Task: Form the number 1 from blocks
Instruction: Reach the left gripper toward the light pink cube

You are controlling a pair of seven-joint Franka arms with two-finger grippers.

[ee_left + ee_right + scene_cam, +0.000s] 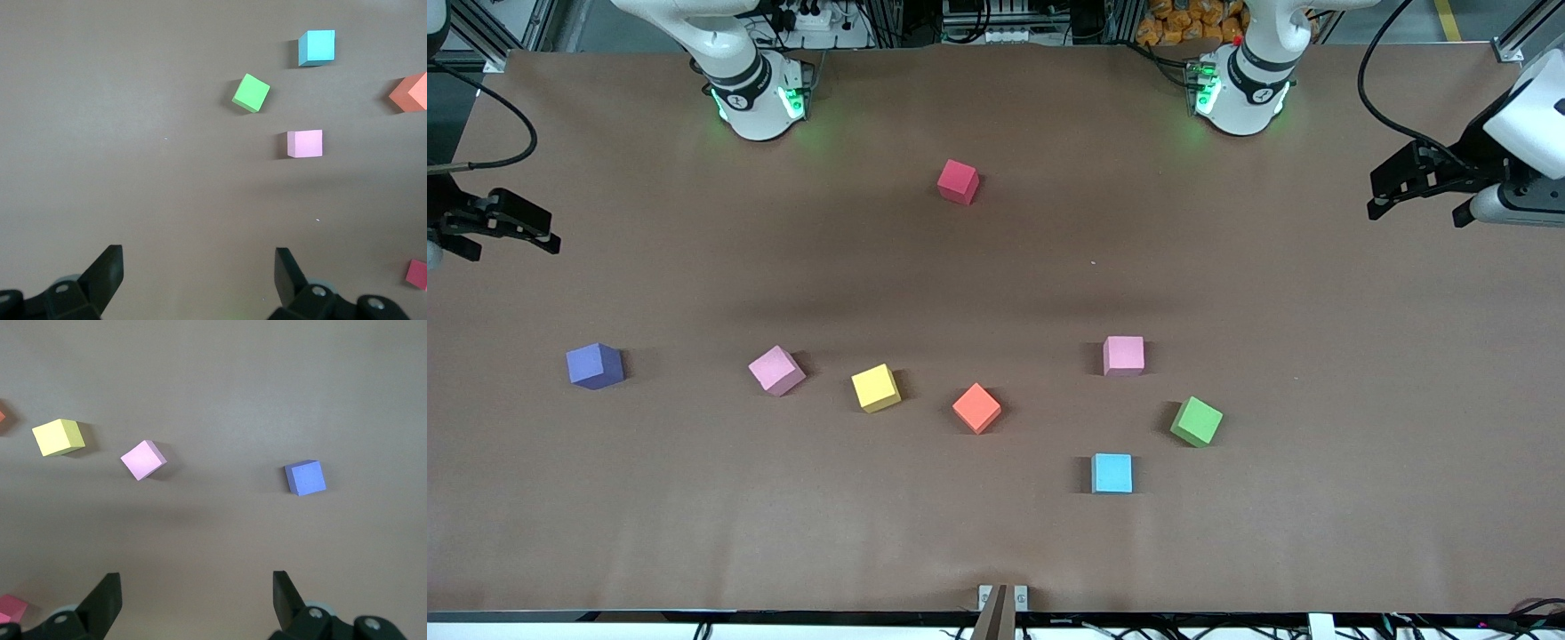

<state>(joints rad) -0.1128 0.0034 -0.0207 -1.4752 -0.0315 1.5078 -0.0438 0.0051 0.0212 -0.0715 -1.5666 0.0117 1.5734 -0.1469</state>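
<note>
Both arms hang back at the table's ends, nothing picked yet. The left gripper sits at the right edge of the front view, jaws spread wide and empty; the right gripper at the left edge, just as wide, holding nothing. Eight blocks lie scattered: red block alone in the upper middle, blue block low toward the right arm's end, then a pink block, yellow block and orange block in a loose row. The second pink block, green block and light blue block cluster toward the left arm's end. My call: start with a block nearest each arm, square the jaws to its flat faces, and build one straight column
</note>
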